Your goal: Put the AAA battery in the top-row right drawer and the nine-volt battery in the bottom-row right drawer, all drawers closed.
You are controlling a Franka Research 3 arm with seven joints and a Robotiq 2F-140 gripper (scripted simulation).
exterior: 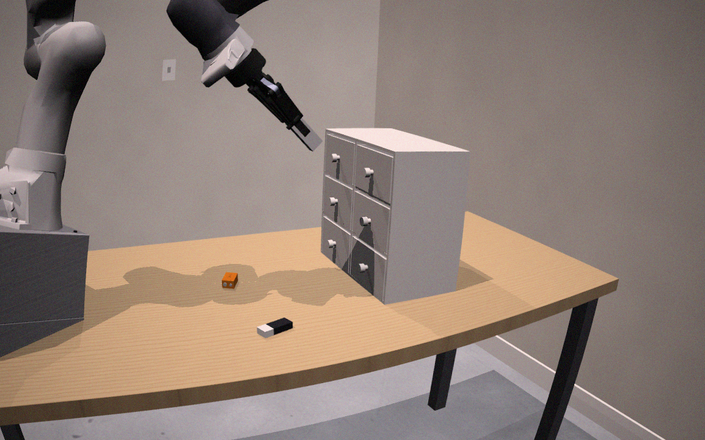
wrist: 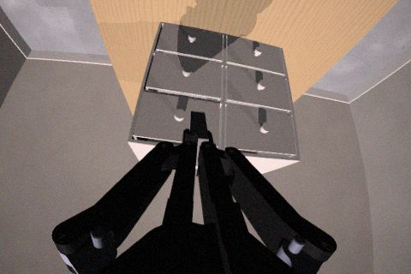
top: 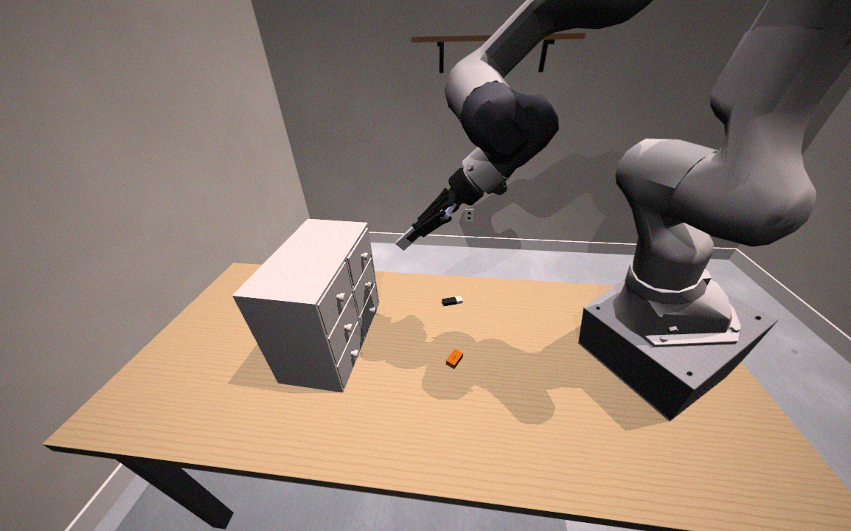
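Observation:
The white chest stands upright, all its drawers looking pushed in. Its top row's right drawer and bottom row's right drawer are shut; the wrist view shows the chest upside down. The orange nine-volt battery lies on the table in front of the chest. I see no AAA battery in any view; the insides of the drawers are hidden. My gripper is shut and empty, tilted down, in front of the chest near its top's height, touching nothing visible.
A small black block with a white end lies on the table, off to the right of the nine-volt battery as one faces the drawers. White knobs stick out from the drawer fronts. The arm's grey base stands opposite the chest.

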